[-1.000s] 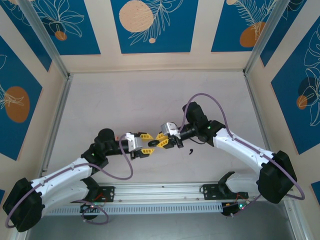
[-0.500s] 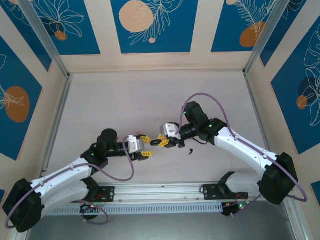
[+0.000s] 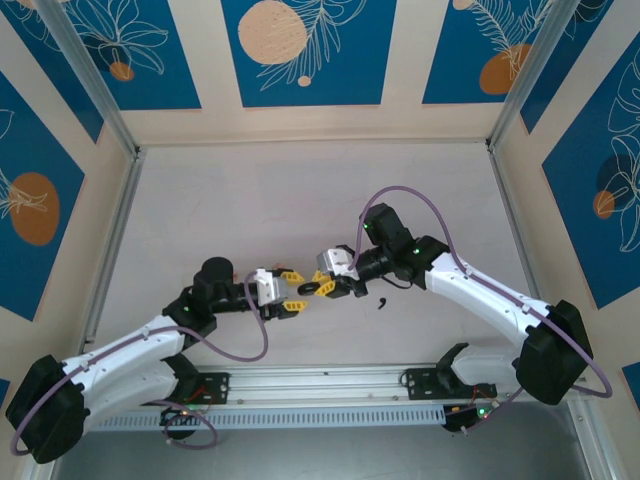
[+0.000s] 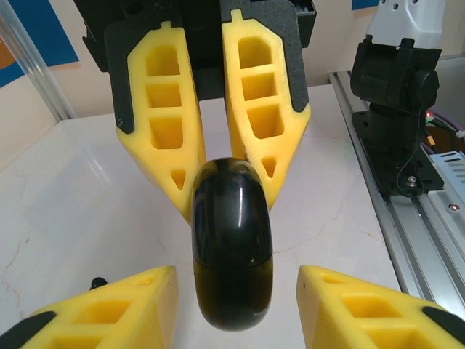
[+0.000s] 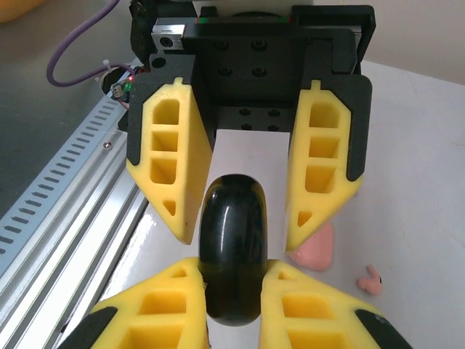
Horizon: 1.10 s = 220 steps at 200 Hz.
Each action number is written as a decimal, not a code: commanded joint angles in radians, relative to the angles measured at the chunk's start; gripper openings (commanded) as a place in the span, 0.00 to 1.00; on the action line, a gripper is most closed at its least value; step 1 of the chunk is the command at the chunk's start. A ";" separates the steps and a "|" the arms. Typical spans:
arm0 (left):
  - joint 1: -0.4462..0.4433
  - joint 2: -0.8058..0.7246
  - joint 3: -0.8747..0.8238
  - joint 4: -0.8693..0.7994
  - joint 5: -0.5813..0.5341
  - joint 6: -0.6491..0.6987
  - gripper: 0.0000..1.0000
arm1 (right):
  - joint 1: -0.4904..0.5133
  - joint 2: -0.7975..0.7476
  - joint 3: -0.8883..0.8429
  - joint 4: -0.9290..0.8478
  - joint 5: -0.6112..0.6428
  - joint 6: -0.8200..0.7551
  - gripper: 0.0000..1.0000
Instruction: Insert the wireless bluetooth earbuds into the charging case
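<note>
So the right gripper [image 5: 232, 280] is clamping onto one end of the glossy black pill-shaped charging case [image 4: 232, 225]. It looks to be holding it well clear of the pale marbled tabletop [image 3: 300, 200], with the case's long axis pointing straight across at the left arm. The left gripper [image 4: 234, 291] is sitting nose to nose with it, yellow foam fingers spread and straddling the free end. There's a bit of daylight showing on both sides, so it isn't gripping anything.

The lid is looking closed to me, just a thin seam running round the shell. My guess is the left one is going to have to squeeze that free end and work the lid open, and it's already lined up square with the axis.

The earbuds are lying out on the table. A small black stemmed bud [image 3: 382, 302] is sitting just on the right arm's side of the grippers. A tiny salmon-pink bud [image 5: 370, 280] is lying beside a pink rounded lump [image 5: 316, 247] half hidden behind a finger, can't tell what that is.
</note>
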 commanded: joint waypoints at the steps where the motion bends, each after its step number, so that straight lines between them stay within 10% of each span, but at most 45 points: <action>1: -0.007 0.005 0.019 0.036 0.037 -0.014 0.42 | 0.008 0.006 0.027 0.005 -0.043 -0.001 0.16; 175: -0.008 0.003 0.021 0.038 0.034 -0.014 0.23 | 0.013 0.015 0.027 0.020 -0.055 0.013 0.17; 220: -0.009 -0.002 0.021 0.042 0.036 -0.014 0.21 | 0.013 0.021 0.013 0.084 -0.061 0.068 0.40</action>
